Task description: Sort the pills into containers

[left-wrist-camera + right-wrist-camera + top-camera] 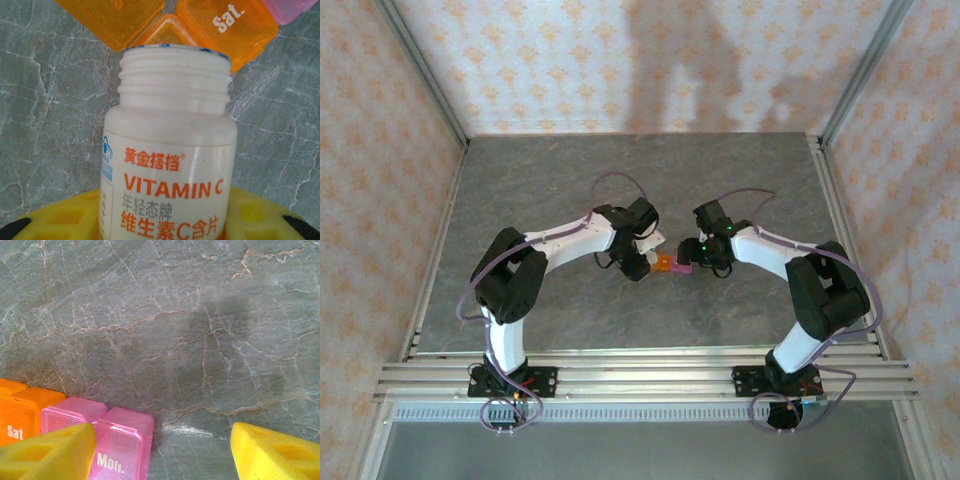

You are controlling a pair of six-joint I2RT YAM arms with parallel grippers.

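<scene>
**Left arm:** The left gripper [165, 222] is clamped on a white bottle [170, 150], which stands between its yellow fingers [52, 220]. The "VITAMIN C" label faces the wrist camera and the threaded neck is open. Just past the bottle's mouth lie the containers [227, 30], a strip of joined translucent cells. The orange cells are straight ahead of the mouth, one with a lid stamped "Sat.", and a pink cell sits off to the right. Whether the mouth touches the strip cannot be told.

**Right arm:** The right gripper [162, 440] stands wide, with bare grey table [200, 340] showing between its two yellow fingertips. The pink end of the strip sits close against the fingertip on the left of that view, its "Mon." lid just inside the jaws. The orange "Sat" cell lies beyond that fingertip, outside the jaws. Contact between fingertip and cell cannot be made out.

**From above:** The two grippers face each other at mid-table with the strip between them, its orange end toward the left gripper and its pink end toward the right. Patterned walls [620, 60] close in the far side.
</scene>
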